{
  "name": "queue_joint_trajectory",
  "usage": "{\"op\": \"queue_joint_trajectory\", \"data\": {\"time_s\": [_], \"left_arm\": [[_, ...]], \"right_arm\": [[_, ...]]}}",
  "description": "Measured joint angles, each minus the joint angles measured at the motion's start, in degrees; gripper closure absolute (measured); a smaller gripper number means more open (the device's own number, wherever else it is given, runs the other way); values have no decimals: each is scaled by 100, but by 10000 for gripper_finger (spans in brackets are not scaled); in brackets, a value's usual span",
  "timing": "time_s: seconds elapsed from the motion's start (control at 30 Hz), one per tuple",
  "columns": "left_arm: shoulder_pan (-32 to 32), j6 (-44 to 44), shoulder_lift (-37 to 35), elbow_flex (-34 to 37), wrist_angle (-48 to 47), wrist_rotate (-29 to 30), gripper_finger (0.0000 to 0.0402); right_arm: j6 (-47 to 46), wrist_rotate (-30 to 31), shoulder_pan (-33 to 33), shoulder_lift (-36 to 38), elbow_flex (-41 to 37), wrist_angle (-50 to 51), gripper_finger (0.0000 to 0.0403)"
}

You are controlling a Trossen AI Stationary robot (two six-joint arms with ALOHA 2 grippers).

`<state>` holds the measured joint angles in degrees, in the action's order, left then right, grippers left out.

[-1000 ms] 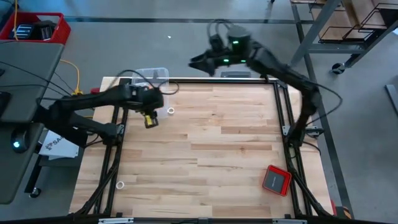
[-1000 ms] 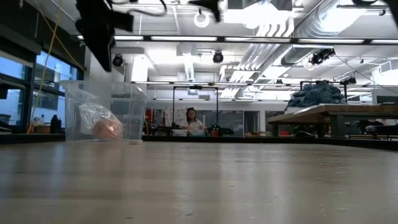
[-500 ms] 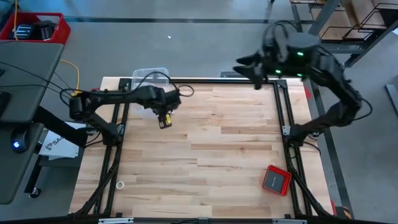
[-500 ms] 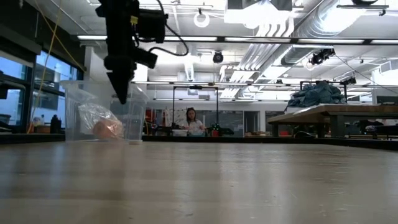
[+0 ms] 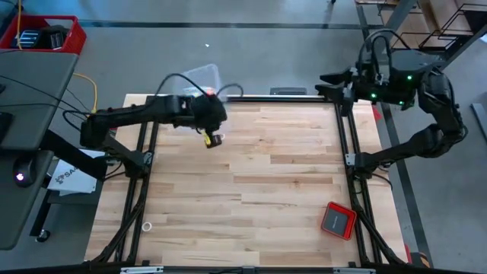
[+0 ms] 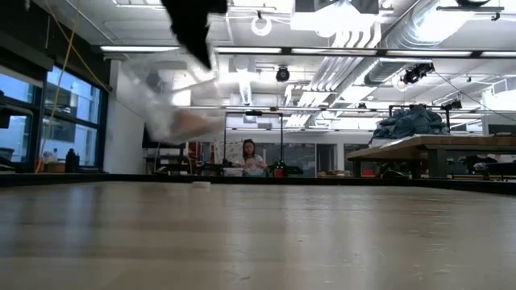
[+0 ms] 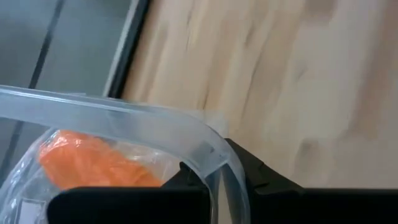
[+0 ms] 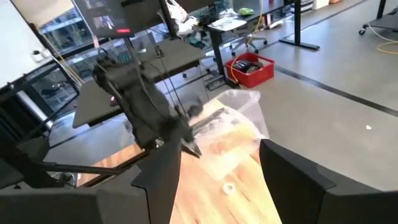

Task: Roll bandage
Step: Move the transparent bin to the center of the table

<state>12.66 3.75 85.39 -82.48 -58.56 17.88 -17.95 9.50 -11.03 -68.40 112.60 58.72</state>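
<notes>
The orange bandage [image 7: 93, 162] lies wrapped in clear film inside a clear plastic container [image 5: 199, 76]. The container hangs tilted above the table's far left edge, and shows blurred in the low view [image 6: 173, 109]. My left gripper [image 5: 215, 100] is shut on its rim. My right gripper [image 5: 329, 84] stands open and high beyond the table's far right corner, with nothing between its fingers [image 8: 161, 180]. My left gripper holds the container by its rim, at a rounded corner [image 7: 214, 152]. One finger [image 7: 186, 180] stands inside the wall and one [image 7: 261, 180] outside it. The fingers slant down, pointing toward the table's right. The container is lifted clear and hangs tilted on their far side.
A small white ring [image 5: 218, 139] lies on the wood just under the left arm, and another [image 5: 147, 226] near the left rail. A red square device [image 5: 337, 219] sits at the near right. Black frame rails run along both sides. A person [image 6: 248, 153] stands far behind the table.
My left gripper has gone toward the far edge and the table's right and has taken hold of the container. The container stood on the table and is now lifted clear and tilted. My right arm has swung up and toward the table's right, out past the far right corner.
</notes>
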Motion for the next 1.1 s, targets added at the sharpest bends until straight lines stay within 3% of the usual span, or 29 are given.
{"op": "queue_joint_trajectory", "data": {"time_s": [0.07, 0.13, 0.2, 0.23, 0.37, 0.5, 0.63, 0.7, 0.9, 1.1], "left_arm": [[-73, -49, -16, -398, 212, -256, 389], [-168, 4, -12, -695, 514, -906, 389], [-413, 662, -5, -897, 723, -1547, 389], [-609, 1198, -5, -954, 678, -1592, 389], [-1379, 3321, 1, -911, -91, -842, 389], [-1941, 4505, 195, -799, -1206, -227, 389], [-2386, 4727, 436, -688, -1809, -535, 389], [-2585, 4624, 489, -556, -1679, -907, 388], [-3049, 4852, 698, -336, -1049, -829, 388], [-3065, 5040, 997, -338, -958, -1884, 387]], "right_arm": [[18, 0, 0, -3, 0, 43, 192], [30, 4, -2, -13, -2, 85, 192], [43, 6, -2, -11, -4, 128, 192], [43, 7, -2, -9, -4, 160, 192], [43, 6, -2, -9, -4, 259, 192], [34, 9, -5, -22, -4, 298, 192], [42, 8, -22, -60, -25, 288, 192], [43, 7, -22, -102, -26, 287, 192], [1, 7, -22, -223, -28, 289, 192], [-162, -11, -20, -342, -28, 293, 192]]}}
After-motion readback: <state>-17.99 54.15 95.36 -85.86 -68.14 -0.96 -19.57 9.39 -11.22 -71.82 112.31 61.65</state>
